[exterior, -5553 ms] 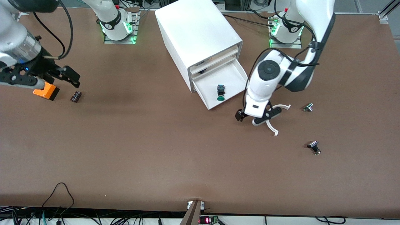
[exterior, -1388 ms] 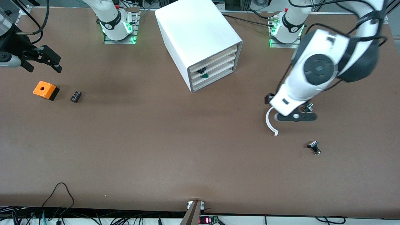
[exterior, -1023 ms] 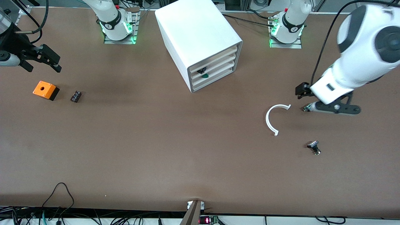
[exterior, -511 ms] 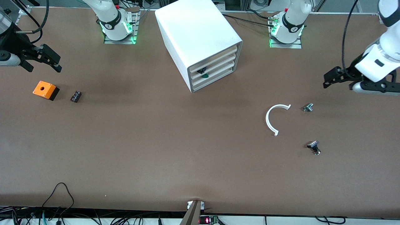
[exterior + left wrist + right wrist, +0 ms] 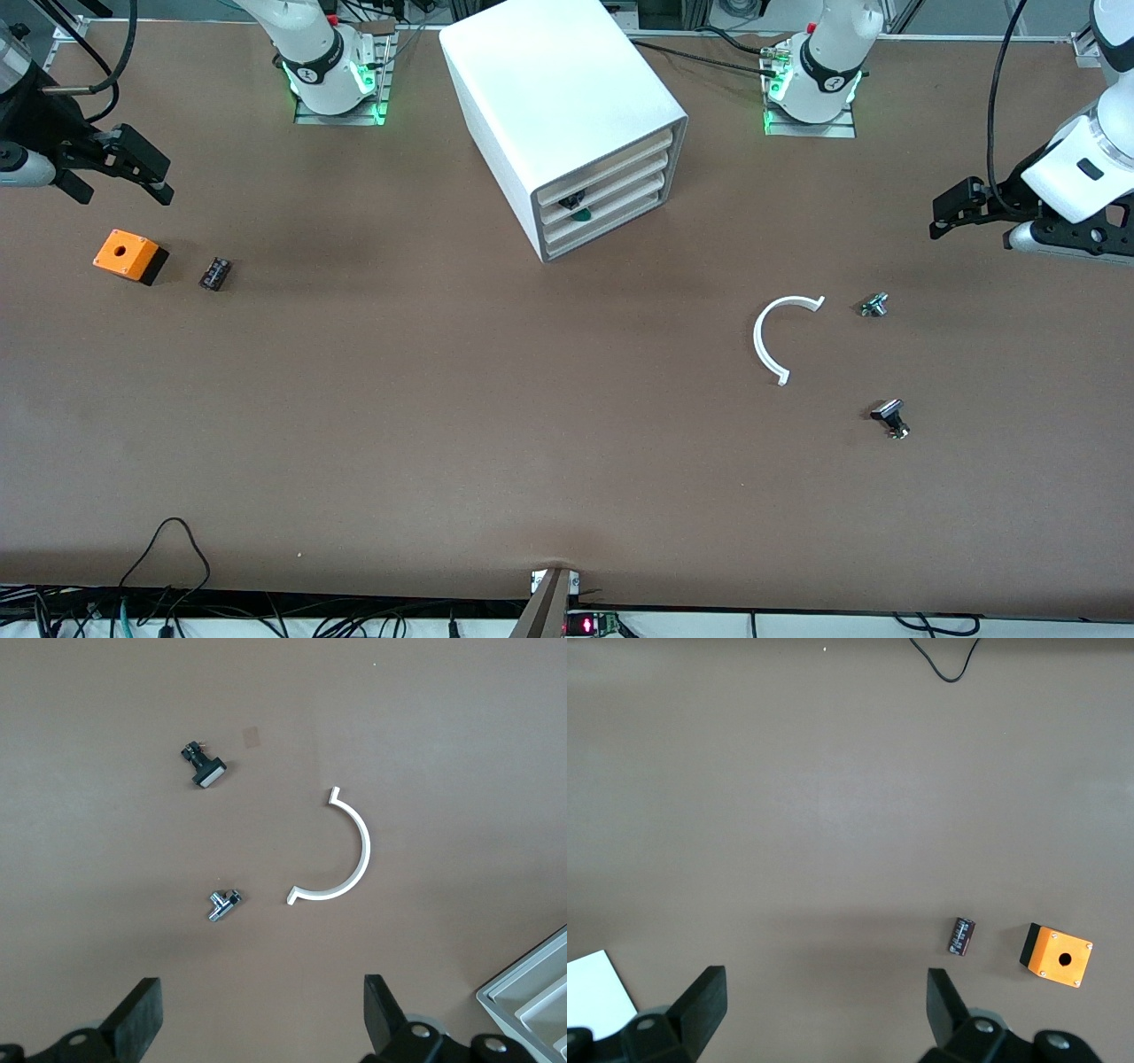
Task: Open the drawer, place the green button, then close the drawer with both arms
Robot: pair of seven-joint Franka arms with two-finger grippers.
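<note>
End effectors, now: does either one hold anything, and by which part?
Nothing is held. The left end effector and the right end effector are both open and empty above the brown table.

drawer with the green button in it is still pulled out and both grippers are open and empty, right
Not quite. The front view shows the drawer pushed in flush with the cabinet, the button just visible inside. The rest holds: the left gripper and right gripper are open and empty.

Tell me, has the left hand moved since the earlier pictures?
Yes. The left hand was over the table just in front of the cabinet; it has swung away toward the left arm's end of the table, past the white arc.
</note>
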